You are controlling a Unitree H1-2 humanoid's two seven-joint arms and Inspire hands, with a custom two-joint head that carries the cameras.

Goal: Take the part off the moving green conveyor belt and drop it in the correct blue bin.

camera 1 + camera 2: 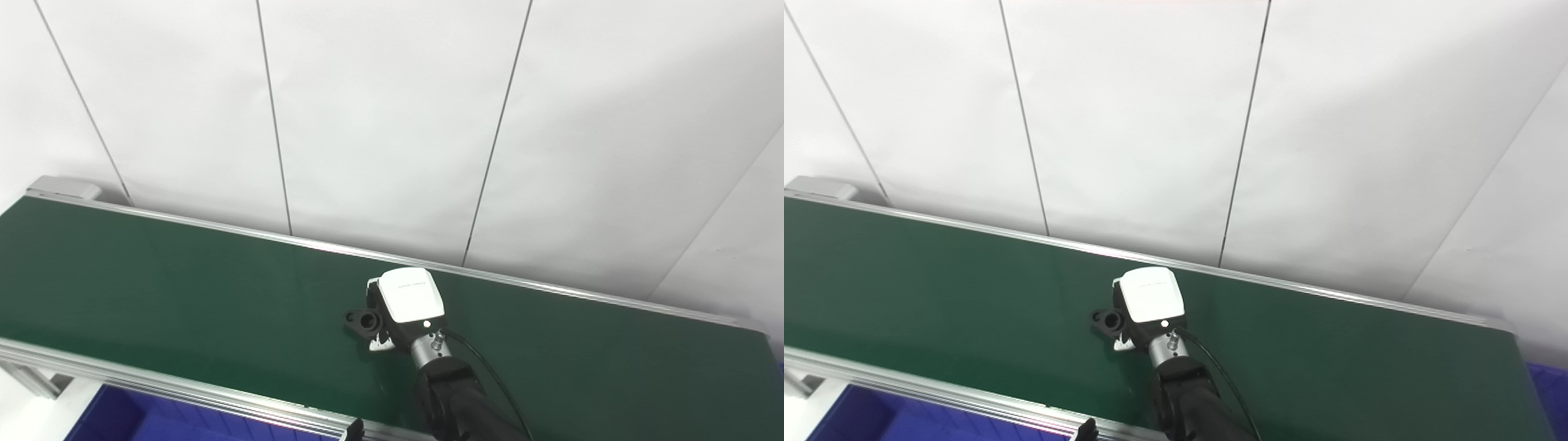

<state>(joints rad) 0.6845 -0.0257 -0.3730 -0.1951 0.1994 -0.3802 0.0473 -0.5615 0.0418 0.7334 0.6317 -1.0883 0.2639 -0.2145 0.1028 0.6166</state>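
Right hand at the part on the green belt.

The white panelled wall (392,122) fills the back. Below it the green conveyor belt (153,288) runs across, and a blue bin (122,416) waits under its near rail, so I think the drop is short. My right hand (407,303) comes from the bottom and is at the black part (365,321), which sticks out at its left, back side up; I cannot tell if its fingers are closed. Only a black tip of the left hand is visible, at the bottom edge.
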